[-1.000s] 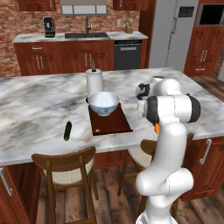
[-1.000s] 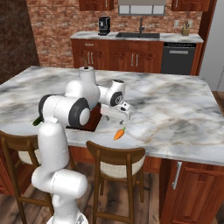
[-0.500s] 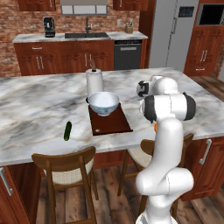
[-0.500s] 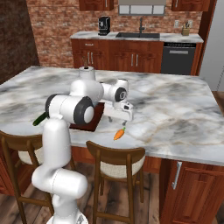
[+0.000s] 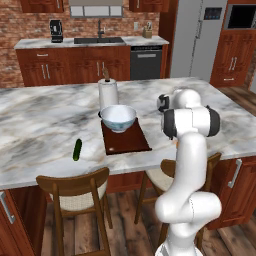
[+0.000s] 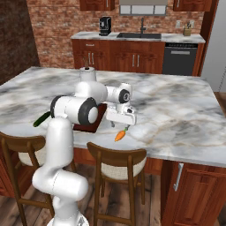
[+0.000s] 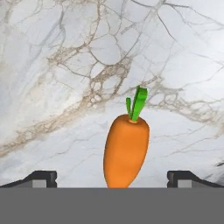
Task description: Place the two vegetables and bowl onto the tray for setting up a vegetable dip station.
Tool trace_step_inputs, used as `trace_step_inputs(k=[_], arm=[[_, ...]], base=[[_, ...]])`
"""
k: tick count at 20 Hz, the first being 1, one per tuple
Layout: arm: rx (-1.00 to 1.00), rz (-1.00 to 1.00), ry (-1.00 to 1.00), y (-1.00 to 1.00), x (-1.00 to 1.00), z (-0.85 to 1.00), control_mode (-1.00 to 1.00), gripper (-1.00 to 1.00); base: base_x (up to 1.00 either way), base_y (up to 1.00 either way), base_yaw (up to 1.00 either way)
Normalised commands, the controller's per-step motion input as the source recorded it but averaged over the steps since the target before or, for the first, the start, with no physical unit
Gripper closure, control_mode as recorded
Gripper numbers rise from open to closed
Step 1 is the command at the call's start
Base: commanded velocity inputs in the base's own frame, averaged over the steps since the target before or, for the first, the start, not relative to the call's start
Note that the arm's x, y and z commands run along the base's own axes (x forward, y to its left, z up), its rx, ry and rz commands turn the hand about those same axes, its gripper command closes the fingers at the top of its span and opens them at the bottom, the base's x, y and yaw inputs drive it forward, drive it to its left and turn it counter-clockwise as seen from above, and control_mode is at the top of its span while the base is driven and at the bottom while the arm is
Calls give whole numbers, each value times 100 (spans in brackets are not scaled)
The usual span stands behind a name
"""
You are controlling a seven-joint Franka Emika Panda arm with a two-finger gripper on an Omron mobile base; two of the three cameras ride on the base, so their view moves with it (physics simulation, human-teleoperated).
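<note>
The orange carrot (image 7: 127,148) with a green top lies on the marble counter, right of the tray, its leafy end pointing away from the hand. My gripper (image 7: 113,179) hovers just above it, open, one fingertip (image 7: 41,178) on each side and apart from it. From the right base view the gripper (image 6: 120,125) hangs over the carrot (image 6: 120,135). The pale blue-white bowl (image 5: 118,116) stands on the far end of the dark reddish-brown tray (image 5: 127,141). The dark green cucumber (image 5: 77,149) lies on the counter left of the tray.
A white paper towel roll (image 5: 107,93) stands just behind the bowl. Two wooden stools (image 5: 75,192) are tucked under the counter's near edge (image 5: 60,175). The carrot lies close to that edge. Cabinets, a sink and a fridge line the back wall.
The hand has dropped lower over the carrot and the arm's elbow has swung round. Bowl, tray and cucumber have stayed put.
</note>
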Motion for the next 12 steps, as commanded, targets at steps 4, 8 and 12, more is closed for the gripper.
trace_step_inputs(k=[4, 8, 12], arm=[[0, 0, 1, -4, -11, -20, -100, -100], [0, 0, 0, -2, -12, -9, -100, -100], [0, 0, 0, 0, -21, -2, -100, -100]], base=[[0, 0, 0], [0, 0, 0], [0, 0, 0]])
